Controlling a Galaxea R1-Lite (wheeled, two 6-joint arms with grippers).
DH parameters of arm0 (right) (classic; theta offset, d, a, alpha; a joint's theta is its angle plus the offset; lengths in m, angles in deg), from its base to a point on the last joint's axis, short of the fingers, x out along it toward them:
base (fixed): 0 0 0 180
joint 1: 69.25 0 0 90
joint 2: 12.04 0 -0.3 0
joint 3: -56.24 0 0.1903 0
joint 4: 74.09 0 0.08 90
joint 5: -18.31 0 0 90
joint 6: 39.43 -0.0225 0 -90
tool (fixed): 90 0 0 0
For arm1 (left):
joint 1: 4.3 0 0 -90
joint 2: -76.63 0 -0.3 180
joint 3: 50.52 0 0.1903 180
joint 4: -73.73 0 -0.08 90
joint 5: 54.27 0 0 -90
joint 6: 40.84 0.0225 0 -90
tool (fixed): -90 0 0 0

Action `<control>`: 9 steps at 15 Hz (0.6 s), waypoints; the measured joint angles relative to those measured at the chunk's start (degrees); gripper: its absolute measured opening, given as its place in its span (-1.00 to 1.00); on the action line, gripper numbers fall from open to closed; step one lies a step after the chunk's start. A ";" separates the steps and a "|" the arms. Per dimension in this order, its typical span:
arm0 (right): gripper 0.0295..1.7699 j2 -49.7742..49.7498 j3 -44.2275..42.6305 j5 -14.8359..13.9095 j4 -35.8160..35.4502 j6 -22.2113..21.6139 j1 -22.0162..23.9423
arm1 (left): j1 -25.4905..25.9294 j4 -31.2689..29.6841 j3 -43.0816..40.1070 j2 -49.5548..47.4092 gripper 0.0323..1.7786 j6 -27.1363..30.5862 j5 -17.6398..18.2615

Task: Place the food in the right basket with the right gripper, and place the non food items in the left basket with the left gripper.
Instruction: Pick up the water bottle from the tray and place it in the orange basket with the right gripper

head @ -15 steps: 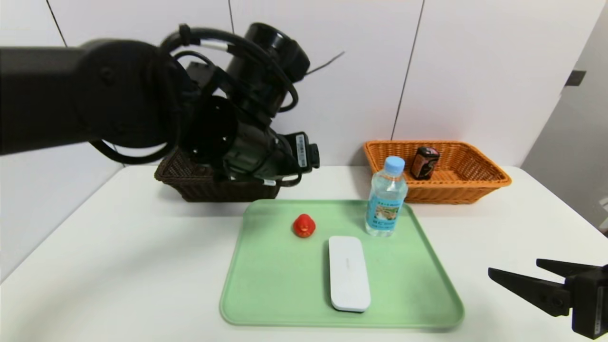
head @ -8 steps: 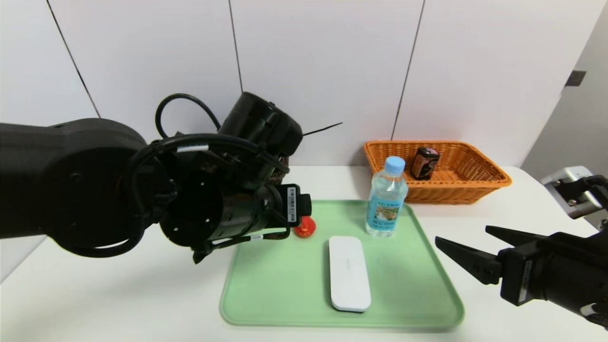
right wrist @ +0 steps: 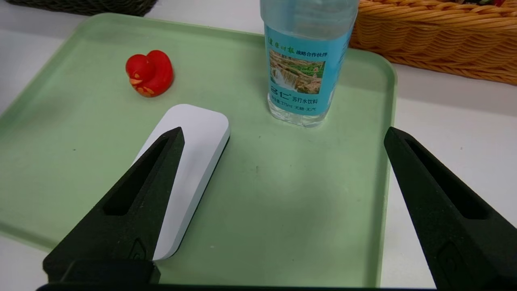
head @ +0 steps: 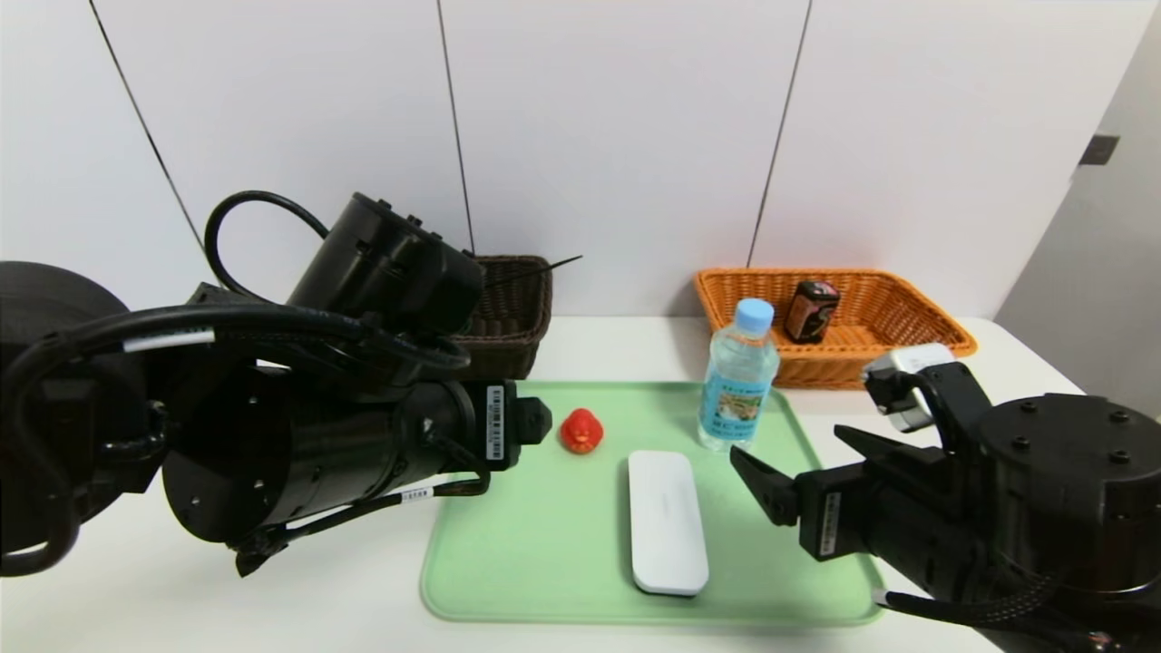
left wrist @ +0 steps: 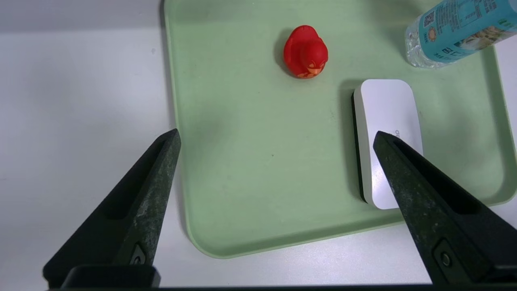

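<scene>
Clear plastic under a light-blue cap, the water bottle (head: 736, 394) stands upright on the green tray (head: 553, 580), near its far edge on the right side. It is the food left to move, and taking it looks like the step in hand. The right gripper (head: 791, 443) is over the tray on the near side of the bottle, its fingers spread wide with nothing between them. To do this well, bring the fingers level with the labelled body, one to each side, and centre the bottle before closing. Close evenly: a thin-walled bottle may give under a hard squeeze, and a glancing touch could tip it. Lift it straight until its base clears the rim of the orange basket (head: 798, 372), just behind, then lower it beside the small black box (head: 812, 311) inside, without knocking that.

Nearer on the tray lies the flat white case (head: 668, 521); keep the right fingers from brushing it on the way. The red rubber duck (head: 581, 431) sits farther to the left, apart from both. The left gripper (left wrist: 276, 131) is above the tray's left part, its fingers also wide and empty. Duck and case are its share, bound for the dark brown basket (head: 512, 340) at the back of the white counter (head: 626, 349).
</scene>
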 joint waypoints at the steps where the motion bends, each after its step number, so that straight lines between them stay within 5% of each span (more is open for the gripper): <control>1: 0.93 1.68 -0.09 -0.46 -1.73 -0.02 0.02 | 0.30 -0.01 -0.24 -0.39 0.90 0.00 0.01; 9: 0.93 12.79 -4.47 -3.41 -7.06 -0.07 1.87 | 1.23 -1.02 -0.35 -0.96 0.90 0.15 0.01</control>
